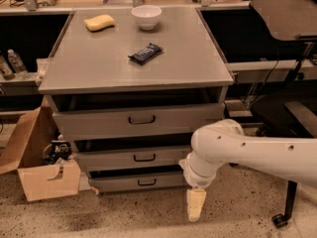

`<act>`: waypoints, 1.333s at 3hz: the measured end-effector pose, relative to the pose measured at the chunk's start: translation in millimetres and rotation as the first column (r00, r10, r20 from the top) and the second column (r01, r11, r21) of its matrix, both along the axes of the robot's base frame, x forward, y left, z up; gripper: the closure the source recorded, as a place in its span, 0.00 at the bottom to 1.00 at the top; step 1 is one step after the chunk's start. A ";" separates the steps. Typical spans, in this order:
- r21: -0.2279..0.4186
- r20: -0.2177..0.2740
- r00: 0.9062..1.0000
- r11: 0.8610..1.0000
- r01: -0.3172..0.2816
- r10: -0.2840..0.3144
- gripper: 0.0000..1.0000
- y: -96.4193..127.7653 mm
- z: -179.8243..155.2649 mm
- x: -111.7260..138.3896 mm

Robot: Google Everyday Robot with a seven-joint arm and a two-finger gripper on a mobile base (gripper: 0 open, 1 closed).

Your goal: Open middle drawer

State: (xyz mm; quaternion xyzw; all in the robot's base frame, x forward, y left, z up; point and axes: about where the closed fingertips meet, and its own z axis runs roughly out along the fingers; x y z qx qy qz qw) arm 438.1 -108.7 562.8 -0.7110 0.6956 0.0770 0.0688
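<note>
The grey cabinet has three drawers. The middle drawer point(119, 158) is the mid-height grey front with a small dark loop handle point(144, 157) at its centre; it looks pushed in. Above it is the tallest drawer point(138, 120), below it the slimmest one point(138, 182). My white arm point(247, 150) reaches in from the right and covers the right ends of the two lower drawers. My gripper point(195, 205) hangs down from the wrist, low near the floor, to the right of and below the middle drawer's handle, apart from it.
On the cabinet top point(99, 63) lie a yellow sponge point(99, 22), a white bowl point(146, 17) and a dark snack bar point(145, 53). An open cardboard box point(47, 180) stands on the floor at the left. A black chair point(287, 113) stands at the right.
</note>
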 end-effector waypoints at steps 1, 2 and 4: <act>0.055 0.026 1.000 0.999 0.004 -0.006 0.00 2.1 -44.2 16.9; 0.055 0.026 1.000 0.999 0.004 -0.006 0.00 2.1 -44.2 16.9; 0.038 0.189 0.980 0.997 -0.071 0.063 0.00 -5.5 -50.3 74.4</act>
